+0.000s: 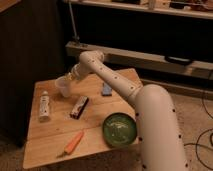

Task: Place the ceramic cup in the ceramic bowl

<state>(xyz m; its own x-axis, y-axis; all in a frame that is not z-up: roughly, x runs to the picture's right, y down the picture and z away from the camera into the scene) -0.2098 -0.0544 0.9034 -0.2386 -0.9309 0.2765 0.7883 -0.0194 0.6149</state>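
Apparently the gripper [70,79] is meeting the ceramic cup [63,89] at its rim, probably to lift it; its grip I cannot tell. The cup is sitting far-left on the table [47,137], well apart from the ceramic bowl [120,130].

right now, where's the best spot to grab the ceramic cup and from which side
Probably the rim of the ceramic cup, from above: it stands upright, open end up, with no handle, narrowing toward its base. The gripper is at that rim.
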